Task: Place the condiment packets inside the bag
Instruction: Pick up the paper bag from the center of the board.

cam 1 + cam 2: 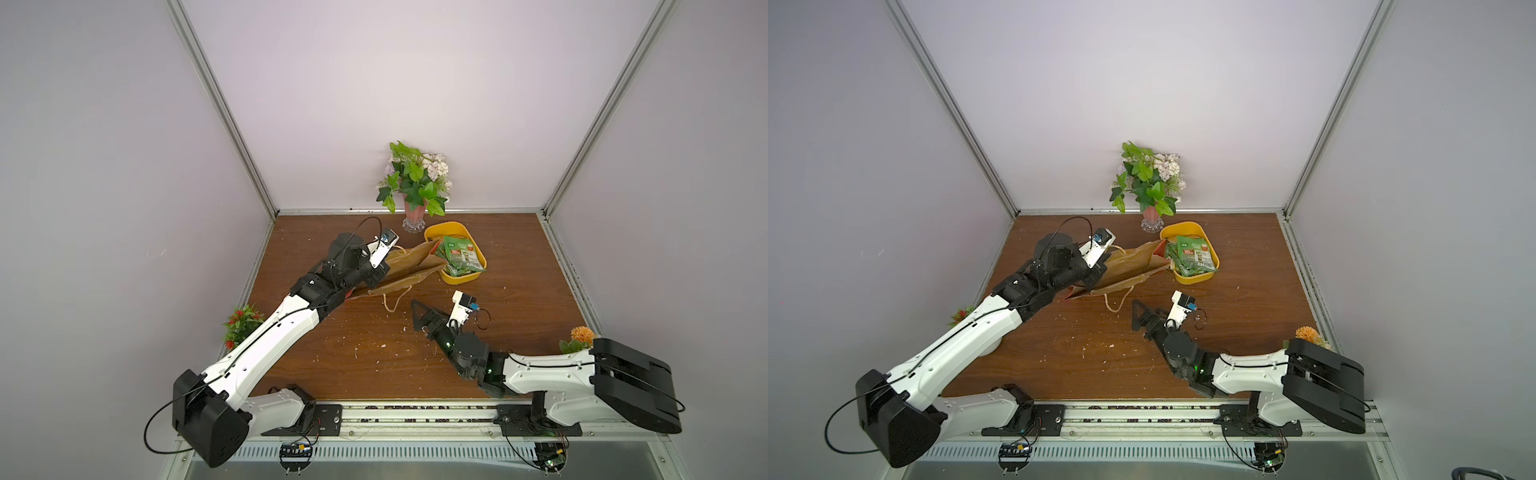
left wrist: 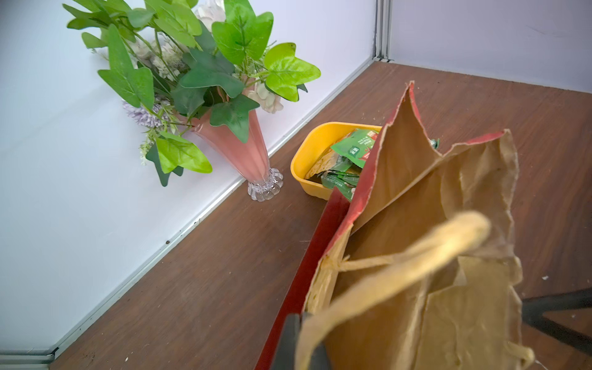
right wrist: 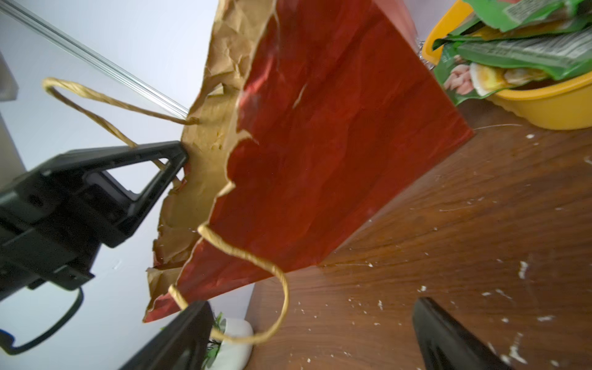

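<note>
The bag (image 1: 411, 262) (image 1: 1129, 266), red outside and brown inside, leans on the table with its torn mouth toward my left gripper (image 1: 376, 278). That gripper (image 2: 302, 339) is shut on the bag's rim (image 2: 323, 282), and the right wrist view shows it (image 3: 181, 153) there too. Several green condiment packets (image 1: 461, 255) (image 1: 1194, 255) (image 2: 352, 150) (image 3: 512, 54) lie heaped in a yellow tub (image 1: 440, 230) at the bag's right end. My right gripper (image 1: 417, 320) (image 3: 307, 346) is open and holds nothing, just in front of the bag, close to a hanging cord handle (image 3: 256, 259).
A pink vase of leafy flowers (image 1: 415, 216) (image 2: 253, 157) stands at the back wall beside the tub. A small red-flowered plant (image 1: 243, 322) sits at the table's left edge, an orange-flowered one (image 1: 582, 334) at its right edge. White crumbs speckle the wood.
</note>
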`<state>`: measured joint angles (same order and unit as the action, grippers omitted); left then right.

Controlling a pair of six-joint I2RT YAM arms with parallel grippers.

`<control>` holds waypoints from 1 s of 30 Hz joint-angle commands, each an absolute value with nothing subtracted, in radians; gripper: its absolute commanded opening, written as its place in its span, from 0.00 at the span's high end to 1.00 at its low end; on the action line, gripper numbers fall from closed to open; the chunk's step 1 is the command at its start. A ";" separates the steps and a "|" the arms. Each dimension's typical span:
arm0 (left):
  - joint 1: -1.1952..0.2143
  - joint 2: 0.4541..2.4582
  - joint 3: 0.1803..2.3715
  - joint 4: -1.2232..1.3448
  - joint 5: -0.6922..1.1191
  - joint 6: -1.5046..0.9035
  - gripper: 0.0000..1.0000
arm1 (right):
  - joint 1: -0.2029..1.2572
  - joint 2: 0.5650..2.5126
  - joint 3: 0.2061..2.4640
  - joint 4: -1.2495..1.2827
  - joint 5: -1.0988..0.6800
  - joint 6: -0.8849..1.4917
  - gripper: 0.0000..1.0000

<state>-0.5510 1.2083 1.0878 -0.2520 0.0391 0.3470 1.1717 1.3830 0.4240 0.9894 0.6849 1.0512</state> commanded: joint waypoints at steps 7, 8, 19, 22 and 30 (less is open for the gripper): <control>-0.557 1.193 1.017 -0.153 -0.001 0.328 0.99 | 1.167 1.543 0.516 1.291 0.631 1.041 0.03; -0.558 1.190 1.010 -0.149 -0.002 0.329 0.99 | 1.168 1.543 0.518 1.304 0.627 1.030 0.02; -0.558 1.164 0.977 -0.140 0.046 0.309 0.99 | 1.139 1.619 0.606 1.160 0.657 1.197 0.16; -0.558 1.160 0.975 -0.142 0.048 0.310 0.99 | 1.131 1.641 0.619 1.121 0.693 1.227 0.19; -0.557 1.141 0.968 -0.153 0.056 0.301 0.99 | 1.086 1.711 0.733 0.988 0.670 1.257 0.22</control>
<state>-0.5510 1.1667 0.9771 -0.1722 0.0414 0.3149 1.0992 1.7058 0.6945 1.0214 0.6624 1.2289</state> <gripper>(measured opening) 0.039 0.785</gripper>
